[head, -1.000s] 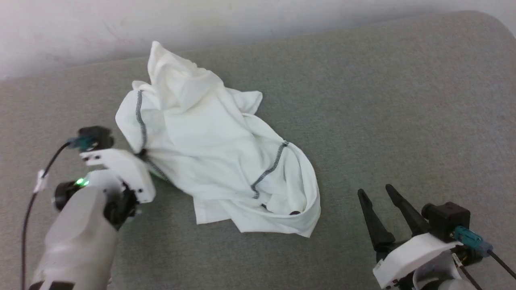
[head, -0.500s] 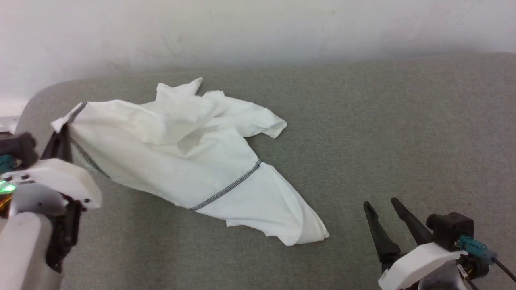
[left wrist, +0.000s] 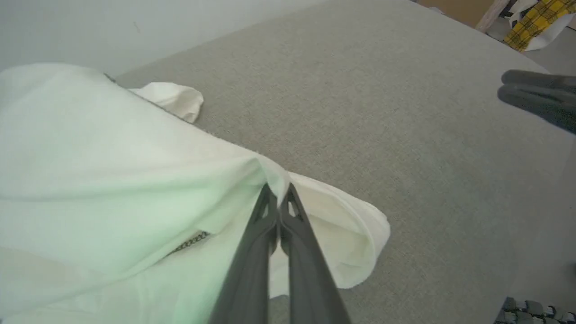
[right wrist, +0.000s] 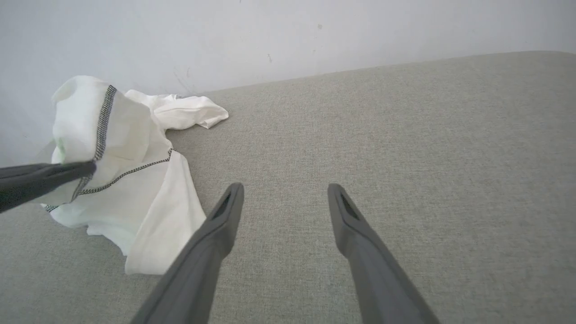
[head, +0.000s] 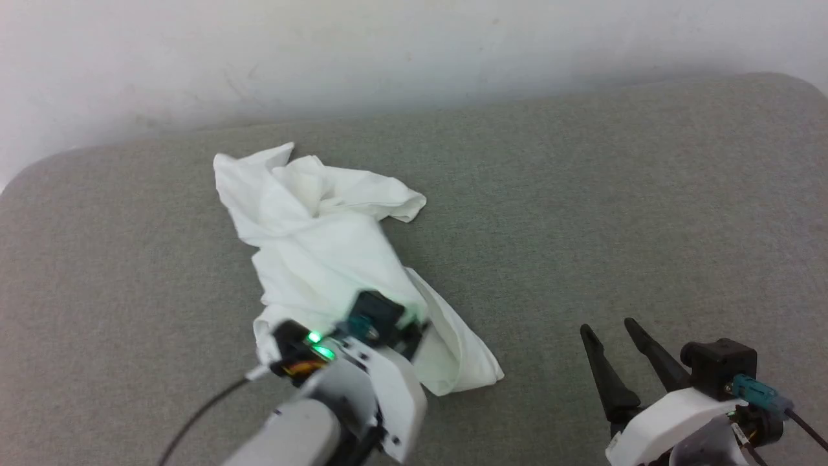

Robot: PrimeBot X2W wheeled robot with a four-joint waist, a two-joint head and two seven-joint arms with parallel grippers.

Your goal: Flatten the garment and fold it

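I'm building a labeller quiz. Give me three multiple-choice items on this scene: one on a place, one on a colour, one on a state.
1. In the head view, the garment lies where from the right gripper?
A. to its left
B. to its right
C. under it

2. The garment's hem stitching is:
A. red
B. yellow
C. dark grey

3. The left gripper is:
A. wide open
B. shut on the garment
C. open beside it

Answers: 1 A, the cloth sits left of it; 2 C, the right wrist view shows dark zigzag; 3 B, its tips pinch a fold.
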